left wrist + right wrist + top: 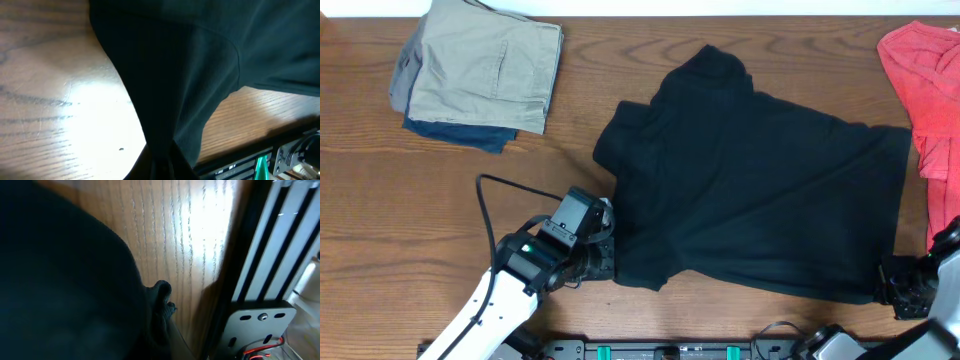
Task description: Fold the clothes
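Closest, along the front edge of the table (pixel 380 200), the left claw (pixel 603 257) is clamped tight on a sleeve-side fold of the T-shirt (pixel 750 190). The right claw (pixel 896 284) is pinched tight on its hem corner. Both bites look thin, so the cloth may slip out when lifted, and uneven pulls could skew the fold. The shirt lies spread mid-table, and its far end could drag into the red garment (pixel 925 90) at the right edge.

Overhead looks straight down — wrist views pressed close on T-shirt (pixel 750 200)

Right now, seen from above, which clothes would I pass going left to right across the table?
Folded pile of trousers → black T-shirt → red cloth.
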`<state>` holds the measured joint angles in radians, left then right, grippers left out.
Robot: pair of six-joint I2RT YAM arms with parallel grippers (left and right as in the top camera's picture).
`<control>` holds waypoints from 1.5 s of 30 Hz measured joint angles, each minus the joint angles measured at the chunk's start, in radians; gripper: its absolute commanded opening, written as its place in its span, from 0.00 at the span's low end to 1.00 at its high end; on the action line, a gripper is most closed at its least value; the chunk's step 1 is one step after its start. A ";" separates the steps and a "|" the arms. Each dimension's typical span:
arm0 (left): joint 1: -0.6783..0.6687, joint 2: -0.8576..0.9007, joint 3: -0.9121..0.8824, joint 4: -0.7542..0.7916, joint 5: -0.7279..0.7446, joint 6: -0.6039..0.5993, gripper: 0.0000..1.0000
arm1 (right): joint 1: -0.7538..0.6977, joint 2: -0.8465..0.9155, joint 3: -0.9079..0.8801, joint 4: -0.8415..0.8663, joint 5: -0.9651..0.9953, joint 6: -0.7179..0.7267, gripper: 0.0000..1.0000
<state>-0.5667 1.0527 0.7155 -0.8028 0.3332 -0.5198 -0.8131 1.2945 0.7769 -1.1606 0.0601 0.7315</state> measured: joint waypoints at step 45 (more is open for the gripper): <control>0.000 0.424 0.006 1.007 -0.297 0.000 0.06 | 0.000 -0.158 0.000 0.206 0.001 0.054 0.02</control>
<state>-0.5667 1.4769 0.7216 0.2047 0.0360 -0.5198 -0.8131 1.1370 0.7773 -0.9546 0.0608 0.7853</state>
